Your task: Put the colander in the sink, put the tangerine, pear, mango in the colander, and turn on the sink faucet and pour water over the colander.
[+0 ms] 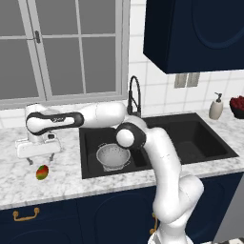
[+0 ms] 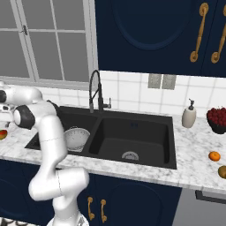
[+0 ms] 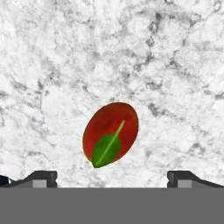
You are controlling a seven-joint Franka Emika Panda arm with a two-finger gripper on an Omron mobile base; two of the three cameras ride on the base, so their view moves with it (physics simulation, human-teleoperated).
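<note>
White marble table [image 1: 66,183] carries the mango [image 1: 42,172] at its left end, well apart from the sink [image 1: 205,143]; the jaws [image 1: 40,159] hang just above the fruit, spread wide and empty, one fingertip to each side of it in the hand view, nothing touching yet. Judged from this, the first step is done: the colander [image 1: 113,156] sits upright in the left basin, with no fruit seen in it. The mango looks to be the fruit in hand, to be gripped and carried across to the colander. The tangerine [image 2: 214,156] and the pear [image 2: 222,171] lie on the table far to the right of the sink, both untouched; the faucet [image 1: 134,95] stands behind the basins with no water running from it; so three fruits, the tap and the rinse are all left.

The hand view gives what the base views cannot: the mango [image 3: 111,133] seen from straight above, red with a green patch, lying between the two dark fingertips and slightly nearer the left one; the left base view shows the jaws over it from the side, and the colander clearly. The right base view alone takes in the tangerine and pear, next to a dark bowl of red fruit [image 2: 217,118] and a soap pump [image 2: 189,115]; there the mango [image 2: 2,134] is a sliver at the left edge.
</note>
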